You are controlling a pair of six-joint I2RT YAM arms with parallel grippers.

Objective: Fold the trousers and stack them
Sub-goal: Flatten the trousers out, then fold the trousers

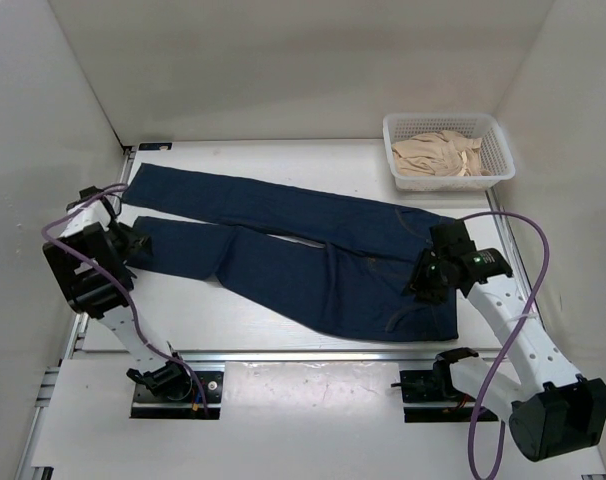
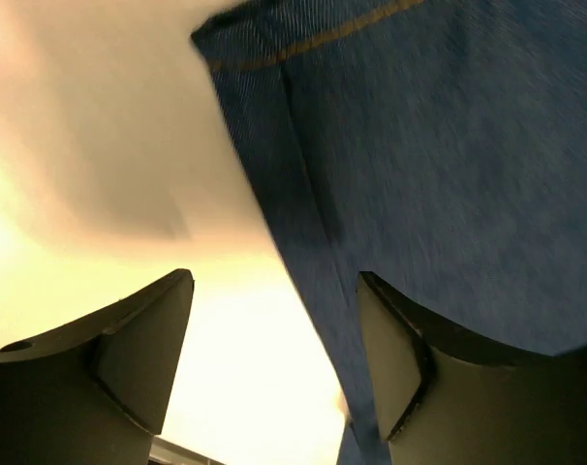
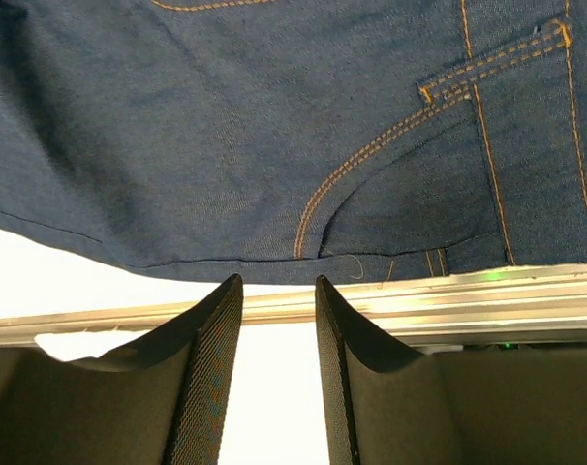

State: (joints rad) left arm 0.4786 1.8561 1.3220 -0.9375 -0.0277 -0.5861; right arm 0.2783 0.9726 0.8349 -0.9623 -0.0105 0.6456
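Left gripper (image 2: 274, 363): jaws stand wide apart and hold nothing, set at the hem end of the nearer leg of the dark navy-blue denim trousers (image 1: 313, 250). In the left wrist view the leg's seamed edge runs down between the two black fingers (image 2: 139, 368), though blur leaves it unclear whether the finger on the cloth side already touches the denim. Right gripper (image 3: 279, 373): jaws drawn close with a narrow gap between them, clamped on nothing, placed over the seat beside the tan-stitched pocket. The silver aluminium rail (image 3: 468, 302) shows just past the garment's near edge. The trousers lie flat and at full length across the white table (image 1: 283, 160), waistband on your right, both legs reaching left and parted toward the hems. A white plastic mesh basket (image 1: 498, 165) holding beige cloth (image 1: 438, 155) stands well apart at the far right corner. Judged step: the approach to the first fold, with no fold yet made. For the next move you will likely need to close the left jaws on the hem edge, widen the right jaws enough to take a doubled layer at the waist, and then bring one leg over the other with both ends held level.
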